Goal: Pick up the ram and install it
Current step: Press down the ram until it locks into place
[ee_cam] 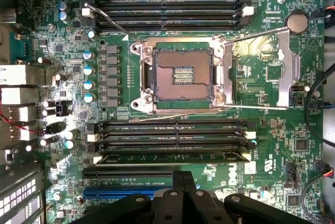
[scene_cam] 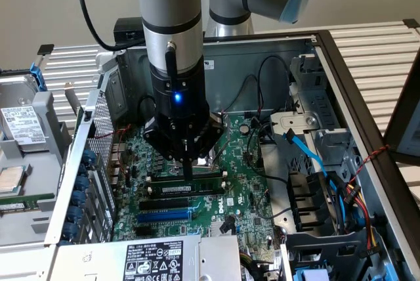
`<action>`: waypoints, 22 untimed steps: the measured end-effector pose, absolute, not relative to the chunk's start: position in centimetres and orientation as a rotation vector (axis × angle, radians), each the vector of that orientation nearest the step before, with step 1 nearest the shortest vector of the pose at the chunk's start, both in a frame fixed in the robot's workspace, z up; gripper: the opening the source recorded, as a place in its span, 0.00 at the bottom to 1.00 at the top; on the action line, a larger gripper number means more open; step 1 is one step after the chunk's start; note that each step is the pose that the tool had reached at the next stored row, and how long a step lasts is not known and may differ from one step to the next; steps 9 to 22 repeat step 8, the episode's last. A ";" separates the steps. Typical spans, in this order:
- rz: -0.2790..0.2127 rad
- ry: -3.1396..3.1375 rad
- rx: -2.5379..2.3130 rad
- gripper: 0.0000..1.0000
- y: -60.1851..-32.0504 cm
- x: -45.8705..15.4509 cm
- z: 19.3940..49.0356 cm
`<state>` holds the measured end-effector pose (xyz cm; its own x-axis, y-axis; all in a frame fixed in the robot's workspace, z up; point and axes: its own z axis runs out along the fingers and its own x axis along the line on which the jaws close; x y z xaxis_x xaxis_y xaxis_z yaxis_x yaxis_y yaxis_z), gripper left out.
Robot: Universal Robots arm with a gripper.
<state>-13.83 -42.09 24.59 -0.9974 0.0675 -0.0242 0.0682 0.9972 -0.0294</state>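
Now our black gripper (scene_cam: 188, 163) hovers over the green ram stick (scene_cam: 185, 190) (finger spread unclear) beside the blue slot (scene_cam: 164, 215); misalignment could jam it.

Arm vertical, tool (scene_cam: 188, 163) pointing down

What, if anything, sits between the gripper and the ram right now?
Nothing visible does. The gripper, jaws shut, hangs just above the ram, which sits in one of the long black slots on the motherboard. No cable crosses the gap between them.
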 end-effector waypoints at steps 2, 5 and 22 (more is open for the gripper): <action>-0.047 3.116 0.106 0.11 -42.1 -13.8 24.6; -0.047 3.116 0.106 0.11 -42.1 -13.8 24.6; -0.047 3.116 0.106 0.11 -42.1 -13.8 24.6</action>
